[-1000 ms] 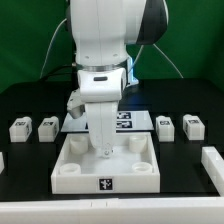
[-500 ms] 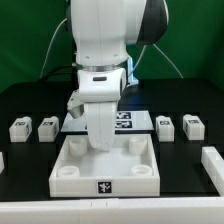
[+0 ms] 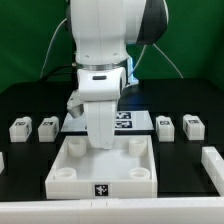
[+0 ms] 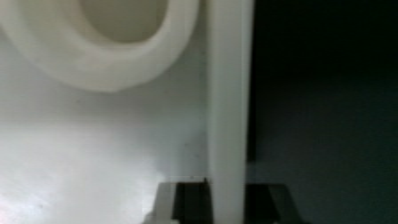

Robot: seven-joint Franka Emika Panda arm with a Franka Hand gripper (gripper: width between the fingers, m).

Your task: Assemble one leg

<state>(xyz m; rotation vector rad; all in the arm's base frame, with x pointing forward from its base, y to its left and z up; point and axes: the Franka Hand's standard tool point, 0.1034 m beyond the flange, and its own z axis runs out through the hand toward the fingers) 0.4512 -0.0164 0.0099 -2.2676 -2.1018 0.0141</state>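
on the black bench (image 3: 30,152), the big white square tray (image 3: 103,172) fills the lower middle of the exterior view, with a small marker tag (image 3: 103,187) on its near wall and round sockets at its corners. another white part (image 3: 213,167) lies at the lower right edge, apart from the tray. the fingers (image 3: 101,142) hang over the tray's far half, low above its floor; the hand's white body hides them, and in the blurred wrist view two dark shapes flank a white upright strip beside a round socket (image 4: 111,30), so they are nearly closed and grip that strip. further back, level with the tray's far wall, one leg (image 3: 47,127) and a second leg (image 3: 19,128) stand at mid left, a third leg (image 3: 166,126) and a fourth leg (image 3: 193,126) at mid right, all on the bench and apart from the tray. the marker board (image 3: 127,122) lies behind the hand, and the white arm (image 3: 100,40) rises to the top.
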